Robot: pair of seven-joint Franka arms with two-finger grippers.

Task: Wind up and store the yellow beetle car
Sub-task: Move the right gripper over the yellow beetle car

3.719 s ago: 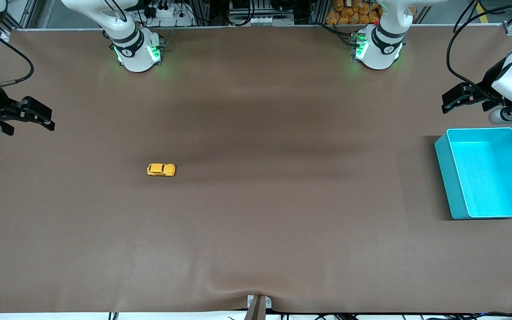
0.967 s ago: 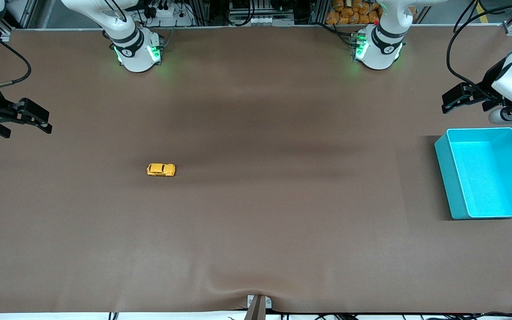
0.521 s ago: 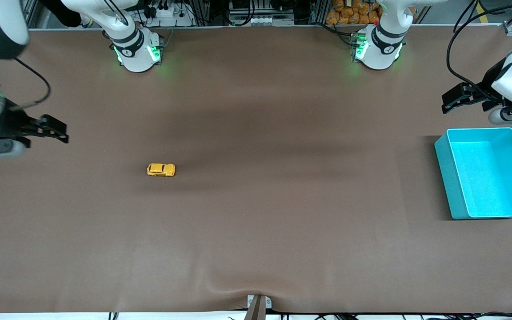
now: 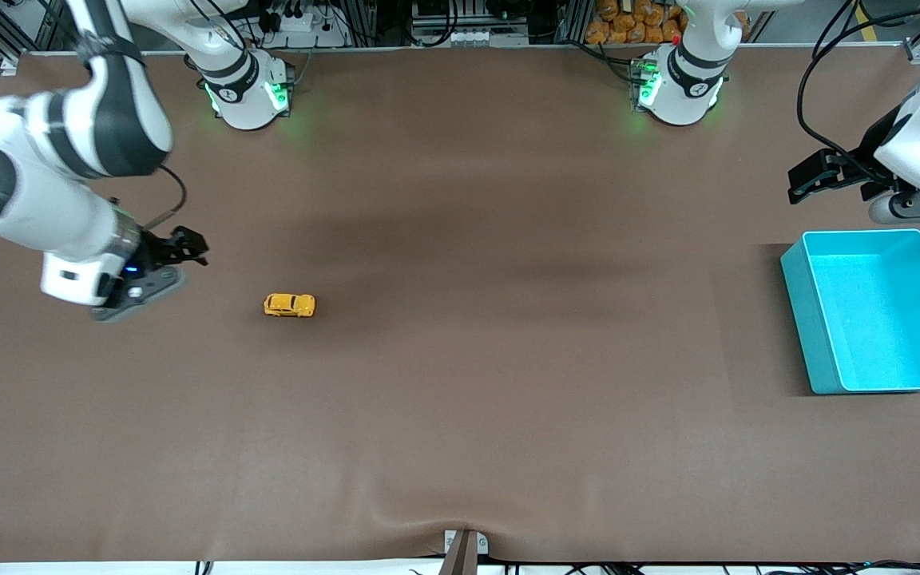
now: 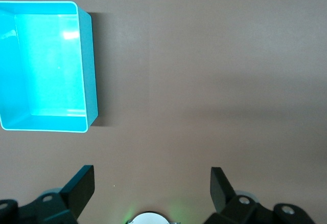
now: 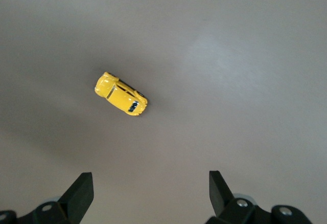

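Observation:
The yellow beetle car (image 4: 290, 305) stands on its wheels on the brown table, toward the right arm's end. It also shows in the right wrist view (image 6: 121, 101), free of the fingers. My right gripper (image 4: 191, 249) is open and empty, in the air over bare table beside the car, on its right arm's end side (image 6: 150, 183). My left gripper (image 4: 807, 180) is open and empty (image 5: 152, 178). It waits over the table by the turquoise bin (image 4: 799, 319).
The turquoise bin is empty and stands at the left arm's end of the table; its wall shows in the left wrist view (image 5: 89, 70). The two arm bases (image 4: 246, 92) (image 4: 680, 88) stand along the table's edge farthest from the front camera.
My right arm has swung in from the table's end toward the car, and its gripper now hangs close beside it. The car, the bin and the left arm have hardly moved.

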